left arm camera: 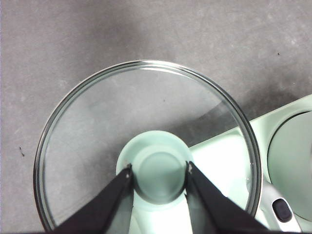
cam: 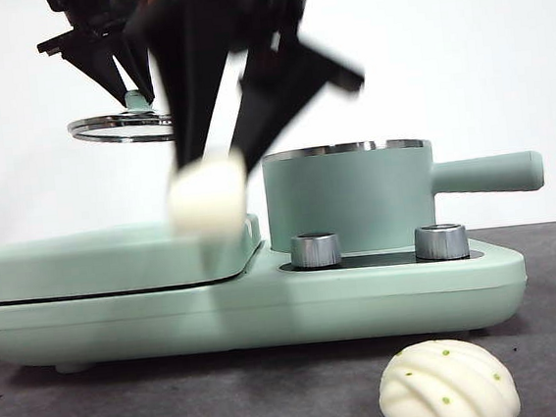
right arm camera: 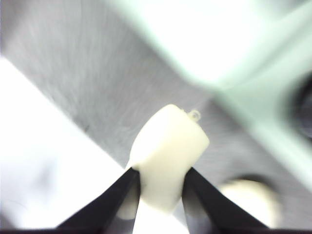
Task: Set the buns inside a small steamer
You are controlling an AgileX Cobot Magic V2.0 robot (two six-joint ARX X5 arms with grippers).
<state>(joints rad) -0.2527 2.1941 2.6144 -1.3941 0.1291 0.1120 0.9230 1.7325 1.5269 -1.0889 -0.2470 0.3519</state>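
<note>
My right gripper [cam: 208, 176] is shut on the smooth cream-white bun [cam: 208, 195], holding it in the air in front of the flat griddle, left of the small steamer [cam: 349, 197]; the right wrist view shows the bun [right arm camera: 168, 153] between the jaws, blurred. The steamer pot stands open, handle to the right. My left gripper [cam: 135, 92] is shut on the green knob [left arm camera: 158, 170] of the glass lid [cam: 122, 127] and holds it raised at the upper left. The ridged white bun with green dots [cam: 448, 386] lies on the dark table at the front right.
The mint-green appliance base [cam: 248, 310] spans the middle, with the flat lidded griddle [cam: 115, 259] on its left and two steel dials [cam: 316, 250] in front of the pot. A white wall stands behind.
</note>
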